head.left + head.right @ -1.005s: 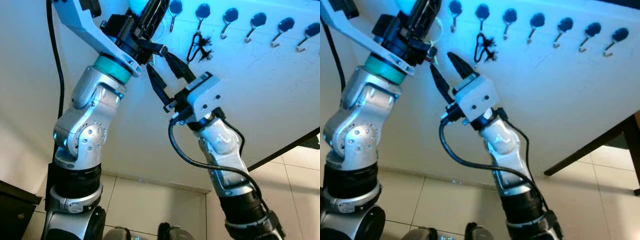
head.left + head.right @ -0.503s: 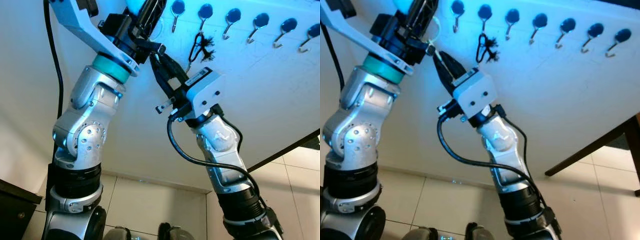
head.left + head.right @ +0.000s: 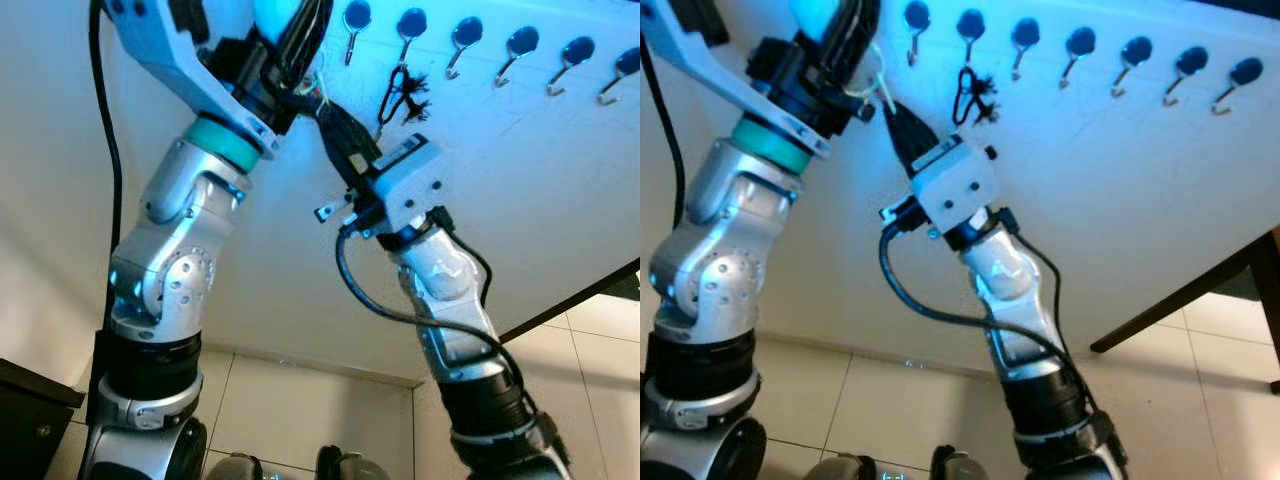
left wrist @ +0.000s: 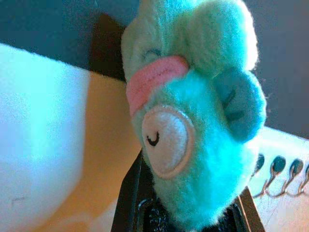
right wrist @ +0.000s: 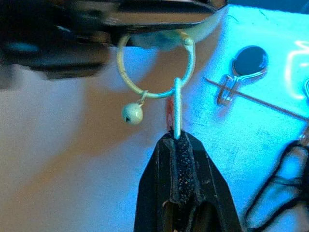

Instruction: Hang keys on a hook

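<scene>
- Black fingers of the right gripper (image 5: pixel 177 140) are pressed together on a thin pale clip (image 5: pixel 177 108) that hangs from the key ring (image 5: pixel 155 65); the pinch is at the very fingertips, with little metal inside it
- Key ring position: raised close to the white hook board (image 3: pixel 520 190), at its left end, held between the two grippers; a small bell (image 5: pixel 132 113) dangles from the ring
- Left gripper (image 3: pixel 300 45) grips the teal plush keychain (image 4: pixel 193 111), which sits between its fingers at the other end of the ring; the plush hides the fingertips, but the fingers flank and hold it
- Risk 1: a fingertip pinch on a thin clip may slip, judged from the shallow hold; the ring would then swing from the left gripper alone
- Risk 2: both grippers hold one ring, so opposed motion could twist or pull it out of either hold
- Risk 3: the nearest hook (image 5: pixel 244 67) is small; a misaligned ring could ride past its tip
- Risk 4: the black tangled item (image 3: pixel 402 95) on the second hook could snag the ring
- Count, head views: seven hooks, one occupied, six free
- Count: two grippers, one key ring, one bell, one plush
</scene>
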You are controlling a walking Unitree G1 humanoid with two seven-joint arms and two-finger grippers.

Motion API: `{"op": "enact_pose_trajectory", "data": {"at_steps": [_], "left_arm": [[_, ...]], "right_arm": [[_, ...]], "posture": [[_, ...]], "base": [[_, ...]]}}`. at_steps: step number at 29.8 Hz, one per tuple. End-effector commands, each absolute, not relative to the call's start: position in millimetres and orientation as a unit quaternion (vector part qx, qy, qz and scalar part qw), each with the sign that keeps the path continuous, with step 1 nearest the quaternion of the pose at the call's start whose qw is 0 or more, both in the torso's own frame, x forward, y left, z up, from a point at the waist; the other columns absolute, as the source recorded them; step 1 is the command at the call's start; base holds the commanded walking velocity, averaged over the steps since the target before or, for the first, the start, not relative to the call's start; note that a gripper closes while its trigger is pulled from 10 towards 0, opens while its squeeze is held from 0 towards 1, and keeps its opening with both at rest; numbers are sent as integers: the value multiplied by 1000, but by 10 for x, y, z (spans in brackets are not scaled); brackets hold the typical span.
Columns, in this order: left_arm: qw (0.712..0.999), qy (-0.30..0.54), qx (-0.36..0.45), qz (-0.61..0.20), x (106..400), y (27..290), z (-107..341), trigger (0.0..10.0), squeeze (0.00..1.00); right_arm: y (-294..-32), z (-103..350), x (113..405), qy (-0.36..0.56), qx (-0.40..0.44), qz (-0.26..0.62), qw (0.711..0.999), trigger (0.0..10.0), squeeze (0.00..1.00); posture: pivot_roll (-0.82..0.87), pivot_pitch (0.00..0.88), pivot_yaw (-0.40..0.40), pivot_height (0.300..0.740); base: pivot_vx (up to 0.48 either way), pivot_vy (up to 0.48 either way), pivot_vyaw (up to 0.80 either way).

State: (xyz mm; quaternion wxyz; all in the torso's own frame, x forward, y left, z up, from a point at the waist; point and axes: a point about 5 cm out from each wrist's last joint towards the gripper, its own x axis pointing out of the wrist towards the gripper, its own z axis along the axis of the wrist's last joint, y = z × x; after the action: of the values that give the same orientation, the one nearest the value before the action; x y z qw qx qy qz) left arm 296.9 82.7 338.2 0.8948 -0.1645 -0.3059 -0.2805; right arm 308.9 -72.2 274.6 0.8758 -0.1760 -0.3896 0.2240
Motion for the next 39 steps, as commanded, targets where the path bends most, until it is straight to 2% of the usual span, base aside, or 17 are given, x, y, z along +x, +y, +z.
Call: {"op": "enact_pose_trajectory", "data": {"at_steps": [1,5,6,7,8,17,23,39], "left_arm": [[899,-299,-160,-277,2977,819,3344,10000,0],[898,-303,-161,-275,2965,832,3366,10000,0],[897,-306,-162,-274,2956,842,3381,10000,0],[897,-309,-162,-273,2950,849,3395,10000,0],[895,-314,-164,-273,2932,867,3424,10000,0],[885,-331,-163,-284,2849,884,3489,10000,0],[879,-334,-160,-300,2789,842,3509,10000,0],[878,-329,-162,-309,2796,802,3521,10000,0]], "right_arm": [[-770,2813,3078,-414,-188,202,867,157,0],[-780,2842,3062,-429,-220,195,854,118,0],[-780,2851,3046,-437,-237,193,846,431,0],[-778,2850,3033,-441,-248,194,840,1608,0],[-766,2827,3000,-445,-264,203,832,10000,0],[-722,2752,2898,-460,-312,224,801,10000,0],[-760,2882,2912,-491,-333,173,786,10000,0],[-804,3032,3001,-503,-344,109,786,10000,0]], "posture": [[92,108,41,740],[94,110,40,740],[94,114,39,740],[94,114,39,740],[91,115,38,740],[85,117,40,740],[82,117,42,740],[79,117,42,740]], "base": [[0,0,0],[0,0,0],[0,0,0],[0,0,0],[0,0,0],[0,0,0],[0,0,0],[0,0,0]]}}
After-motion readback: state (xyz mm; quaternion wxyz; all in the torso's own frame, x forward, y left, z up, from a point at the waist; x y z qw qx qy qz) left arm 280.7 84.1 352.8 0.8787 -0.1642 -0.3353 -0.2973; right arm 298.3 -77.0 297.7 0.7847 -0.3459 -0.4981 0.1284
